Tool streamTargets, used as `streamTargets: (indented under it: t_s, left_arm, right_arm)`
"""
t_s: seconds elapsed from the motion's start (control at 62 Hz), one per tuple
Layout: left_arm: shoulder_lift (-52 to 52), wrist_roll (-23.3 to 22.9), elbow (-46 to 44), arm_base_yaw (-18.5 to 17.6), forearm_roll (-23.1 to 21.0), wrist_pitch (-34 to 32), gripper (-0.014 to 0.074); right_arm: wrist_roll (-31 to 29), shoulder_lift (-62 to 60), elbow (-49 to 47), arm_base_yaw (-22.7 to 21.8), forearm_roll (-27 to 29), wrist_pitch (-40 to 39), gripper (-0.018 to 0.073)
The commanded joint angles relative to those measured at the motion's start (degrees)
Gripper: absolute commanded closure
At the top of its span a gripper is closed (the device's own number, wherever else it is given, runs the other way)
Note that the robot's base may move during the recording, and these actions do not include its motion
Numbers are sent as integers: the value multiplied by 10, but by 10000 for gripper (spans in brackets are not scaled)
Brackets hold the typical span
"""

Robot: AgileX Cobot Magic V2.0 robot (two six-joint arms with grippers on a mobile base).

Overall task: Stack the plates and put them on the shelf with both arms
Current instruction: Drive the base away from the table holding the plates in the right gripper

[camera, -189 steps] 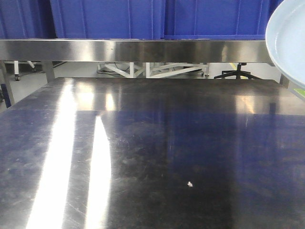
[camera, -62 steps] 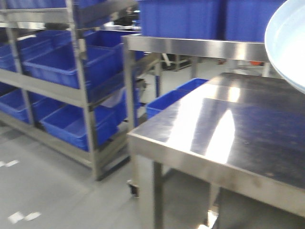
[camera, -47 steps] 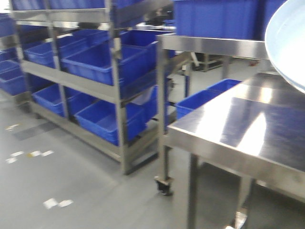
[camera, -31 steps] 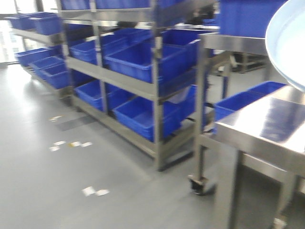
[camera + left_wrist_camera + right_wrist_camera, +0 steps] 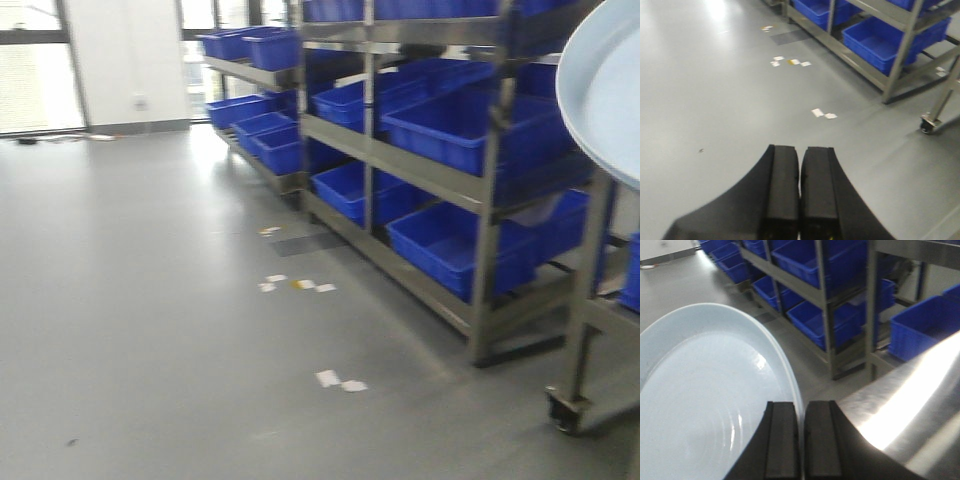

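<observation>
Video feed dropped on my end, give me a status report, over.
Left gripper shut, empty, over bare floor. Right gripper shut on rim of plate, held aloft. Rack of blue crates ahead right; steel table beside right gripper.

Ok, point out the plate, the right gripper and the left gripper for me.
plate (image 5: 705,390): right wrist view, on its glossy inner surface.
right gripper (image 5: 802,410): right wrist view, between the fingertips clamped on the plate's rim.
left gripper (image 5: 800,150): left wrist view, between its closed, empty fingertips.

Grey floor (image 5: 150,300) bears paper scraps (image 5: 340,381); steel rack (image 5: 430,172) holds blue crates (image 5: 450,245).
</observation>
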Motion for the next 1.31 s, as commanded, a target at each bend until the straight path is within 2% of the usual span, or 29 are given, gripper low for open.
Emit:
streamTargets:
  t_s: [0.0, 1.291]
  left_arm:
    - [2, -6, -18, 1, 1, -43, 499]
    - [9, -6, -18, 1, 1, -44, 499]
  right_arm:
    - [-2, 0, -18, -4, -3, -54, 502]
    - [-2, 6, -18, -4, -3, -49, 502]
